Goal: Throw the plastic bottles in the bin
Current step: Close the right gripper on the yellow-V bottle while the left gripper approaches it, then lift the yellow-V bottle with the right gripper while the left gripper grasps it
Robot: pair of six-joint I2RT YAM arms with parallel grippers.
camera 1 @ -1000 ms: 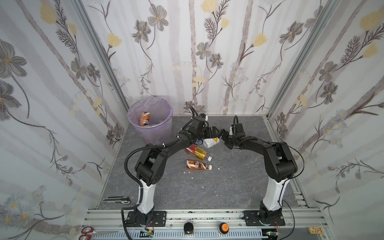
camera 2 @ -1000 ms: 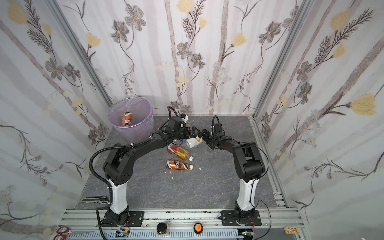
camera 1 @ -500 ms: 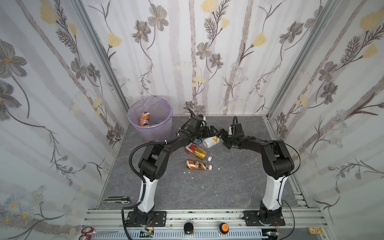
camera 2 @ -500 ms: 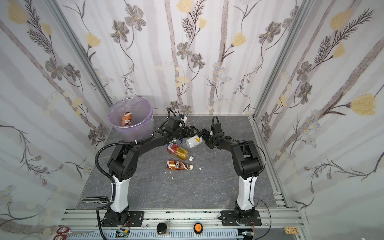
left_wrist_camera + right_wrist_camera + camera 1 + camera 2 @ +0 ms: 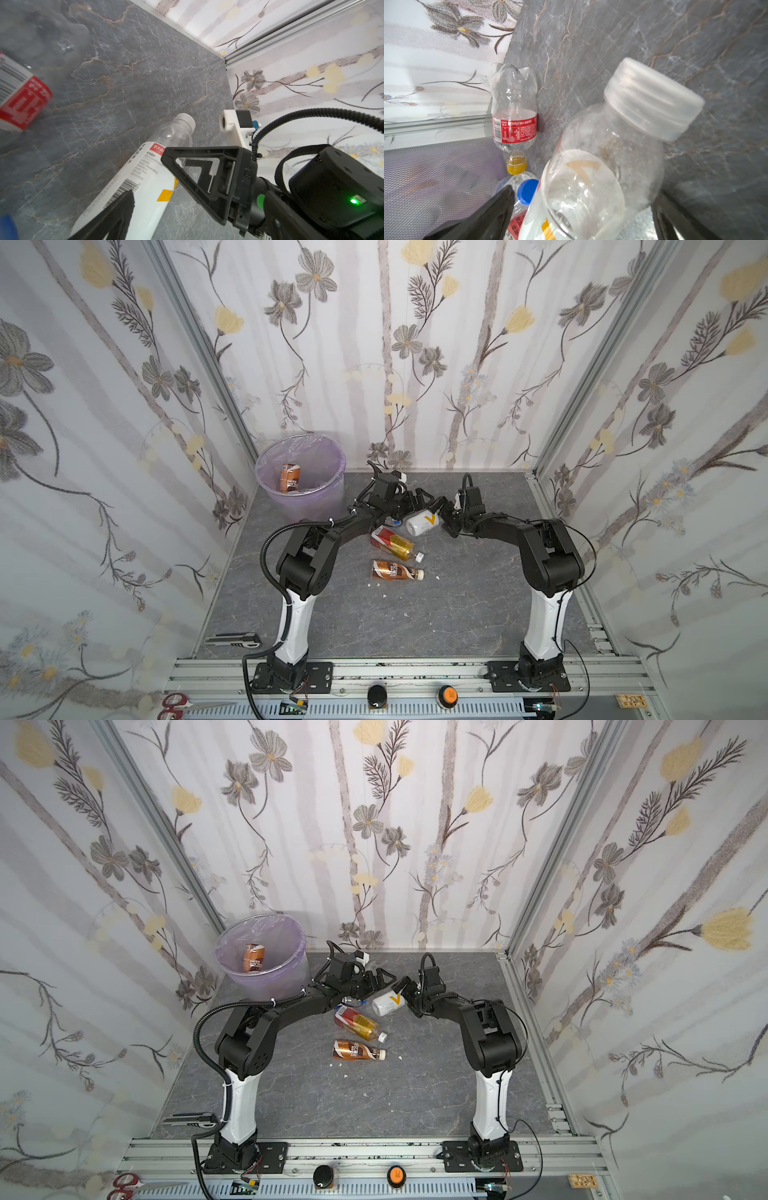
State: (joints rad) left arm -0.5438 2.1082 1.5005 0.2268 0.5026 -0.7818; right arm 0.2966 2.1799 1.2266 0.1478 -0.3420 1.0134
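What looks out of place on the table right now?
Small white scraps are scattered on the table near the brown bottle. The left hand and the right hand, both open, crowd the one white-labelled bottle. A black-and-silver tool lies at the table's near left corner.

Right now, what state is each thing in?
bin, upright, lined, brown bottle inside
left tool, open, empty
right tool, open, straddling the white-labelled bottle
white-labelled bottle, capped, lying down
red-and-gold bottle, capped, lying down
coffee bottle, capped, lying down
red-label clear bottle, yellow-capped, lying beside bin
blue-capped bottle, mostly hidden
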